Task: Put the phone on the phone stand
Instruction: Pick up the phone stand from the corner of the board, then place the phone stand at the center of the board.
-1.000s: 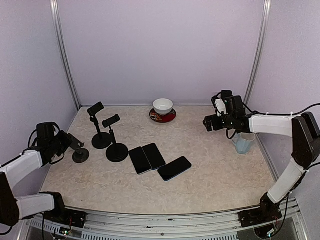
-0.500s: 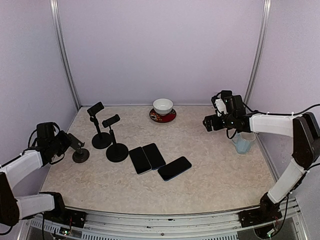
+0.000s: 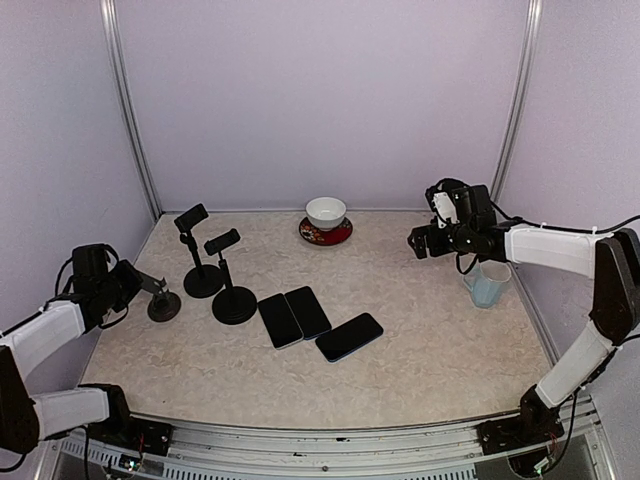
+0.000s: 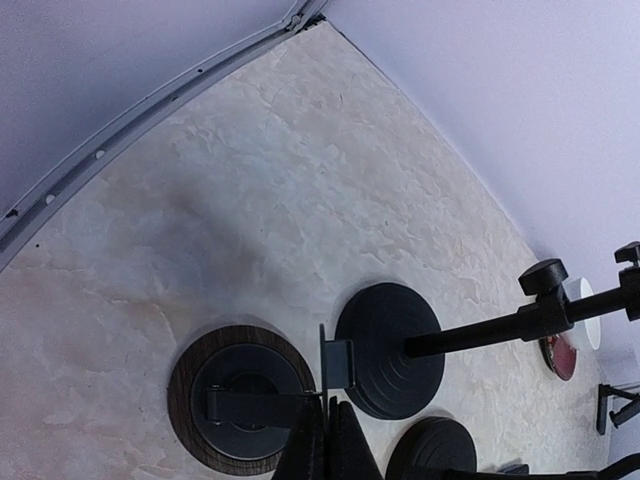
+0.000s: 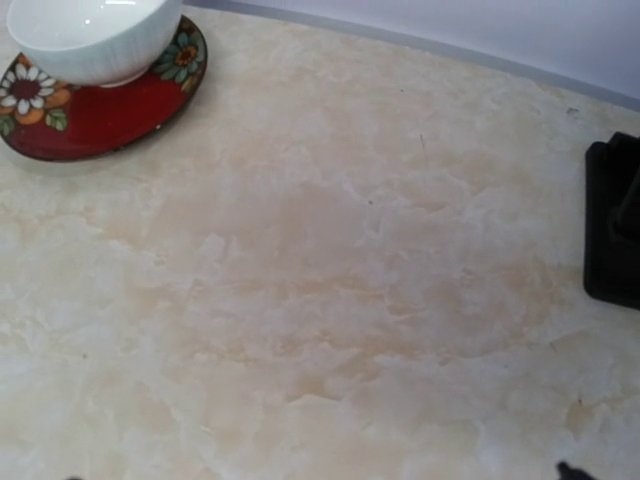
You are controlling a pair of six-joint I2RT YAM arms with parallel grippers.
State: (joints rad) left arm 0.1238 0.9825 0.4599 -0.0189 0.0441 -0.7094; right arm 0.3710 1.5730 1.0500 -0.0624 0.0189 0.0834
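Three dark phones [image 3: 280, 320], [image 3: 308, 312], [image 3: 349, 337] lie flat mid-table. Two tall black phone stands [image 3: 203, 280], [image 3: 234, 303] stand to their left. A small stand with a wood-rimmed base [image 3: 163, 305] sits at the far left; it also shows in the left wrist view [image 4: 240, 400]. My left gripper [image 3: 127, 284] is shut on this stand's thin cradle plate [image 4: 327, 372], its fingers [image 4: 350, 450] pressed together around it. My right gripper [image 3: 420, 243] hovers over bare table at the right, open and empty; only its fingertips [image 5: 570, 468] show at the frame's bottom.
A white bowl [image 3: 326, 211] sits on a red flowered saucer [image 3: 325, 235] at the back centre, also in the right wrist view [image 5: 90, 35]. A pale blue cup [image 3: 487, 287] stands at the right under my right forearm. Walls enclose three sides.
The small stand's base has shifted slightly right and away in my left gripper's hold. My right gripper has edged a little up and back.
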